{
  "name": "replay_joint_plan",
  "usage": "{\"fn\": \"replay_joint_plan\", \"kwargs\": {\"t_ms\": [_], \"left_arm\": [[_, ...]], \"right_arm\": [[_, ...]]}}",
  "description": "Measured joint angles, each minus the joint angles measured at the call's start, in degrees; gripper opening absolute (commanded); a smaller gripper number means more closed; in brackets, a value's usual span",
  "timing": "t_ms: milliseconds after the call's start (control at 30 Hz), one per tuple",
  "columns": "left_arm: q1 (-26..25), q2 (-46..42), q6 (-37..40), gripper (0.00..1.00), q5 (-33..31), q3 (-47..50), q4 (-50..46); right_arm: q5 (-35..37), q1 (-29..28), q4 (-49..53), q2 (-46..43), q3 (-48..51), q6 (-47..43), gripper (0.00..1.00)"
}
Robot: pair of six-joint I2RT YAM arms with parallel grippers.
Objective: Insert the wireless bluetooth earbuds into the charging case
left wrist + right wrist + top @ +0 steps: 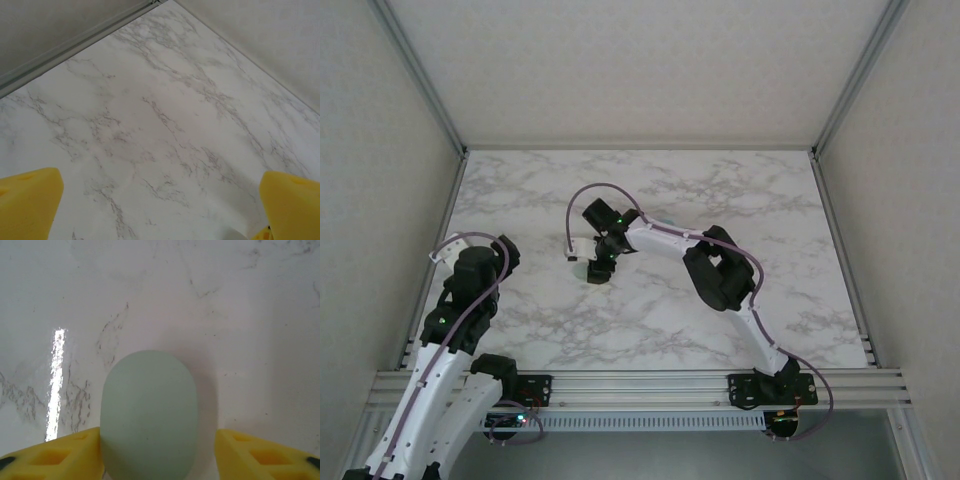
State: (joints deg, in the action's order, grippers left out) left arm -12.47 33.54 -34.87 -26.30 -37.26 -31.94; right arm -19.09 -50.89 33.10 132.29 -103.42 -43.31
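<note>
The marble table is crossed by the right arm, stretched to mid-table; the left arm is folded nr the left edge. The left gripper is spread wide over bare marble (finger bases cut off). The right gripper is set part-open astride the pale green charging case, one pad approx. touching, the other apart. A teal speck behind the arm can't be identified.

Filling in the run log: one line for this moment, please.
left fingers open over table | right fingers astride case, gap on one side
</note>
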Motion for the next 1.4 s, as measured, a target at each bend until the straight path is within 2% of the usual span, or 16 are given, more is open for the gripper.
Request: {"fn": "replay_joint_plan", "kwargs": {"t_ms": [333, 467, 567, 667, 833, 933, 1033, 1200, 1400], "left_arm": [[0.0, 0.2, 0.4, 1.0, 0.3, 0.3, 0.2], [0.0, 0.2, 1.5, 1.0, 2.6, 0.6, 2.1], [0.0, 0.2, 3.7, 1.0, 6.9, 1.0, 5.6], [0.0, 0.2, 7.0, 0.96, 15.1, 2.5, 12.1], [-0.2, 2.8, 12.8, 0.92, 34.6, 5.2, 27.3], [-2.0, 5.7, 18.8, 0.91, 45.0, 4.8, 33.0], [-6.0, 8.8, 28.0, 0.85, 53.8, 1.2, 32.1], [-11.4, 15.6, 42.1, 0.78, 65.0, -8.2, 28.6], [-14.1, 21.4, 51.3, 0.78, 71.5, -13.0, 23.8]], "right_arm": [[-0.2, 0.0, -2.1, -1.1, 3.1, 1.3, 0.33], [-0.8, 0.1, -4.4, -6.7, 10.2, 4.4, 0.32], [-3.7, 1.2, -4.6, -14.2, 15.5, 7.7, 0.32], [-8.4, 4.1, -4.4, -23.8, 19.3, 9.8, 0.32], [-17.1, 11.5, -3.2, -41.0, 25.2, 11.2, 0.3], [-21.1, 14.6, -0.6, -47.5, 26.4, 11.0, 0.3], [-24.7, 15.5, 2.8, -50.9, 26.4, 9.8, 0.29], [-28.8, 16.2, 6.8, -52.9, 26.4, 8.1, 0.3], [-29.0, 16.5, 7.9, -52.9, 26.4, 7.0, 0.3]]}}
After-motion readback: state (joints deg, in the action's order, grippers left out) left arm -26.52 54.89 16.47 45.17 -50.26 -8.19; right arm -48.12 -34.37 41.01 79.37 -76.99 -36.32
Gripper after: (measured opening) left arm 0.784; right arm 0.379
